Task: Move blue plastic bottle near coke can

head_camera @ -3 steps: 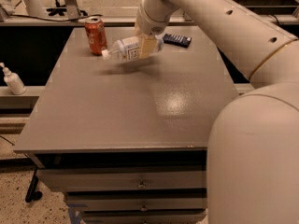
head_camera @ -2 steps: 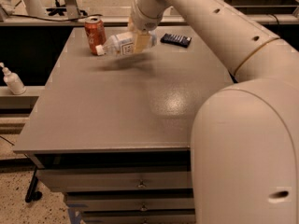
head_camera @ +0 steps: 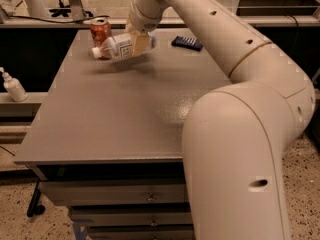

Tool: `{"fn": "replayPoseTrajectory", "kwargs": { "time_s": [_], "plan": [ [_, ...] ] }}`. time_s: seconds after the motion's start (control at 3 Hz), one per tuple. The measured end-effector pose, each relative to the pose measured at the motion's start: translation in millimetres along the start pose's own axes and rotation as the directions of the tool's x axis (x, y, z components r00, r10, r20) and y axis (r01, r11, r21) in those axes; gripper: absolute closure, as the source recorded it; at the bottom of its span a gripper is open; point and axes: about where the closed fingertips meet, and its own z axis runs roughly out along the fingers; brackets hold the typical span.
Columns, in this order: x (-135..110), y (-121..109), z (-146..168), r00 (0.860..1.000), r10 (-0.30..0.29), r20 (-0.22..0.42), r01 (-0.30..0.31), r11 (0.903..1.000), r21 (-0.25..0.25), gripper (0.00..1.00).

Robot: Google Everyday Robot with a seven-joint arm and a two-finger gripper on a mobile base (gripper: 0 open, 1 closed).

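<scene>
The gripper [head_camera: 140,42] is starting to open around the bottle [head_camera: 120,46], at its base end. It holds the bottle sideways and a little tilted, cap pointing away from the gripper to the left. A shadow on the counter [head_camera: 115,119] below suggests the bottle is in the air and not set down.

The can [head_camera: 100,31] stands upright just left of the gripper and slightly beyond it. The bottle's cap end overlaps the can's lower part in this view; whether they touch I cannot tell. A dark packet [head_camera: 186,43] lies on the gripper's other side, apart from it.

The carry looks nearly done, since the bottle has already reached the can. What is left, as I judge it, is to lower the bottle to the counter beside the can and finish letting go without knocking the can over.

A second ago the bottle hung further right, with the cap already at the can's lower right edge. The cap has since moved further left across the can, while the can and packet have stayed put.
</scene>
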Motion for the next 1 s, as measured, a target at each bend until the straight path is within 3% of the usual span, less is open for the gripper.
{"fn": "replayPoseTrajectory", "kwargs": {
  "time_s": [1.0],
  "plan": [
    [-9.6,-3.2,19.7,0.999,-0.002,0.035,0.003,0.9997,-0.025,0.13]
  ]
}}
